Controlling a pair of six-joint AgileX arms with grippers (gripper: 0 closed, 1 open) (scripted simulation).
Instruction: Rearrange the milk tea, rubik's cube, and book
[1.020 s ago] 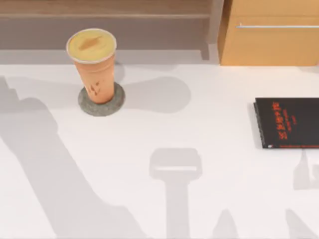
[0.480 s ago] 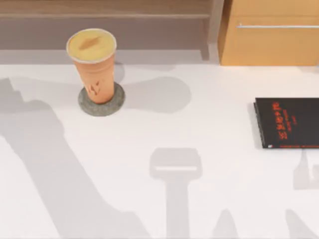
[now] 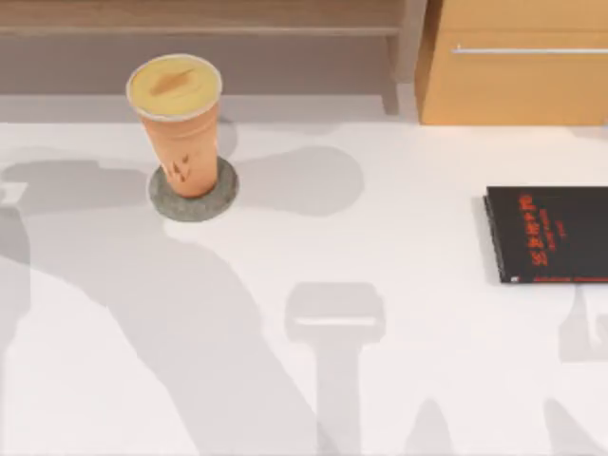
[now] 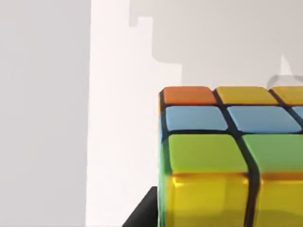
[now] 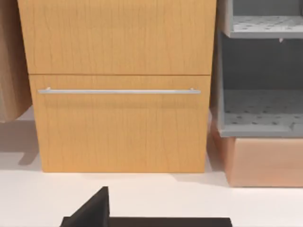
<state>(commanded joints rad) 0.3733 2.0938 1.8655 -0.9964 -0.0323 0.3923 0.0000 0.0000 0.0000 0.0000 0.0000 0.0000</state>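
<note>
The milk tea, an orange-tan cup with a yellowish lid, stands upright on a flat grey coaster at the table's back left. Up close in the left wrist view is the rubik's cube, showing orange, yellow, blue and green tiles. My left gripper is shut on it, one dark finger pressed against the cube's side above the white table. The book is at the right edge of the top view. A dark part of my right gripper shows low in the right wrist view, facing the cabinet.
A thin black book with red lettering lies flat at the right edge. A wooden drawer cabinet stands at the back right, with a low wooden shelf to its left. A grey shelf unit stands beside the cabinet.
The left arm's shadow on the table's left side has swept rightward and spread toward the middle. The cup, coaster and black book have not moved.
</note>
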